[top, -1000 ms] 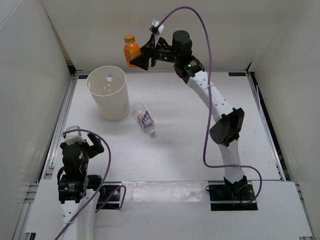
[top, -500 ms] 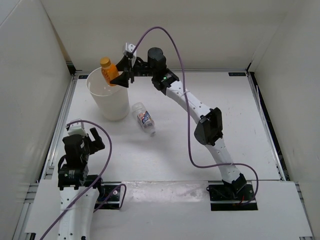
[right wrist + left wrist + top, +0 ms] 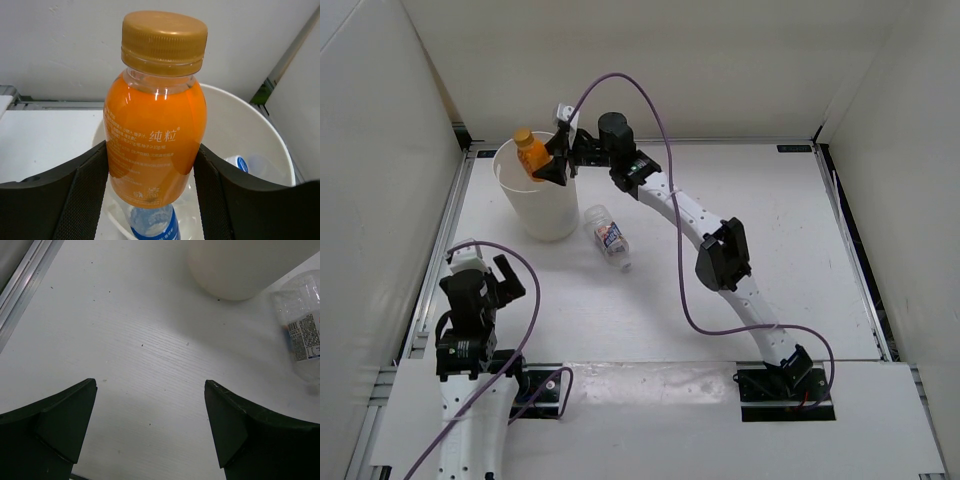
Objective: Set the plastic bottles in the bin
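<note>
My right gripper [image 3: 548, 163] is shut on the short orange bottle [image 3: 530, 152] and holds it upright over the mouth of the cream-white bin [image 3: 536, 205]. In the right wrist view the orange bottle [image 3: 155, 120] sits between my fingers [image 3: 55, 200], above the bin [image 3: 260, 135]. The clear bottle with the blue label [image 3: 152, 225] lies inside the bin. The clear bottle with the white-pink label [image 3: 609, 238] lies on the table right of the bin; it also shows in the left wrist view [image 3: 302, 330]. My left gripper [image 3: 480, 272] is open and empty, near the table's front left.
White walls enclose the table on the left, back and right. A metal rail [image 3: 25, 285] runs along the table's left edge. A purple cable [image 3: 620, 85] loops above the right arm.
My right arm has carried the orange bottle from the back wall leftward and down over the bin. The left arm has barely moved.
</note>
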`<state>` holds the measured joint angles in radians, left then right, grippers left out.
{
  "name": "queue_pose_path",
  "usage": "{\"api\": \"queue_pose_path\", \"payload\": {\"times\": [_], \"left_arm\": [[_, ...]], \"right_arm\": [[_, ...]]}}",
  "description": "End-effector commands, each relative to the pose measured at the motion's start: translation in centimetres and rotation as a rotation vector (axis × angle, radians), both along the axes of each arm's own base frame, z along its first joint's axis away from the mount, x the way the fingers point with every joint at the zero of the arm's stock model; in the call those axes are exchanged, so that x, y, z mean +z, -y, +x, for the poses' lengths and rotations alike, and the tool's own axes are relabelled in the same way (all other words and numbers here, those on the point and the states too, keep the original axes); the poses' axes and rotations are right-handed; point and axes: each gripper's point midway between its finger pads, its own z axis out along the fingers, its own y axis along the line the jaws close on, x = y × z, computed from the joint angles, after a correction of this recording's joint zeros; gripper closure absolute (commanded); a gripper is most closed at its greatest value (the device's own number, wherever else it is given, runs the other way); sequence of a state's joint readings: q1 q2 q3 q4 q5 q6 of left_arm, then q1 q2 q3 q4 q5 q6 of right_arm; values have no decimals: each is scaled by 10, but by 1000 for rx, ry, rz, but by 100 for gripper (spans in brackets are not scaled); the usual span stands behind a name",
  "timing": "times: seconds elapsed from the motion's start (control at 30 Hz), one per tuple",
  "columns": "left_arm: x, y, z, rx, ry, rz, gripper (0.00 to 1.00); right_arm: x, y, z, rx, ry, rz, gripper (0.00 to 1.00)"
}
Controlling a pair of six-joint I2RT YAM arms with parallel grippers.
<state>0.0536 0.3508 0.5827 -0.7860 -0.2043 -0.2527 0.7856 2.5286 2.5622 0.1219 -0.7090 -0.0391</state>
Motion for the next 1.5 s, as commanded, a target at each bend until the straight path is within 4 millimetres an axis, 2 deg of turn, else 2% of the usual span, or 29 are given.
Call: {"api": "queue_pose_path", "payload": {"times": [0.0,0.1,0.23,0.27,0.33,0.37,0.5,0.57,0.63,0.67,0.73,0.77,0.83,0.93,0.97,1.03,1.07,1.1,1.13,1.17,1.2,1.23,1.27,1.3,1.33,1.37,1.4,1.47], "left_arm": [[6,-5,1,30,12,-4,1],[2,-4,2,22,-1,-5,1],[-1,-3,6,7,-10,-19,1],[-1,-4,7,8,-9,-19,1],[-3,-8,7,29,-21,-21,1],[-2,-9,7,33,-21,-23,1],[-3,-8,8,28,-24,-22,1],[-3,-8,8,27,-21,-24,1],[-3,-7,7,22,-23,-24,1],[-4,-7,7,26,-24,-26,1],[-3,-6,8,23,-20,-30,1],[-5,-7,7,28,-26,-31,1],[-4,-7,7,26,-23,-29,1],[-5,-6,8,21,-25,-31,1],[-5,-6,8,17,-25,-30,1],[-5,-5,9,9,-25,-32,1],[-7,-4,9,7,-30,-34,1],[-7,-4,10,2,-33,-35,1],[-6,-3,10,-1,-30,-35,1],[-7,-3,10,-1,-33,-36,1],[-5,-3,9,1,-20,-35,1],[-7,-3,10,-1,-31,-36,1],[-8,-2,10,-5,-33,-37,1],[-7,-2,11,-8,-32,-35,1],[-8,-1,11,-9,-32,-39,1],[-6,-1,11,-11,-28,-37,1],[-7,0,11,-17,-33,-38,1],[-8,0,10,-15,-35,-40,1]], "right_arm": [[22,6,13,-53,72,40,67],[17,7,16,-56,88,31,62],[25,11,24,-84,94,51,43],[27,12,25,-91,98,58,33],[35,12,30,-128,106,79,22],[39,13,33,-143,112,94,10],[51,13,35,-155,182,131,10],[60,15,43,-215,158,162,10],[85,22,52,-284,147,249,10],[91,25,57,-318,148,274,10],[119,34,63,-387,176,372,10],[138,45,69,-438,198,433,10],[159,60,76,-521,222,489,10],[176,93,101,-695,218,514,10],[165,108,122,-808,179,503,10],[151,127,139,-898,134,435,11],[129,145,159,-1009,54,407,11],[123,156,166,-1042,25,382,11],[101,165,173,-1074,-51,298,11],[76,167,176,-1086,-97,236,11],[53,168,173,-1080,-170,170,11],[52,176,172,-1052,-234,169,11],[3,177,167,-1046,-335,25,11],[-9,167,154,-953,-443,7,11],[-34,174,152,-946,-494,-64,11],[-47,166,139,-864,-524,-117,11],[-71,165,132,-826,-547,-172,11],[-84,169,128,-823,-575,-208,10]]}}
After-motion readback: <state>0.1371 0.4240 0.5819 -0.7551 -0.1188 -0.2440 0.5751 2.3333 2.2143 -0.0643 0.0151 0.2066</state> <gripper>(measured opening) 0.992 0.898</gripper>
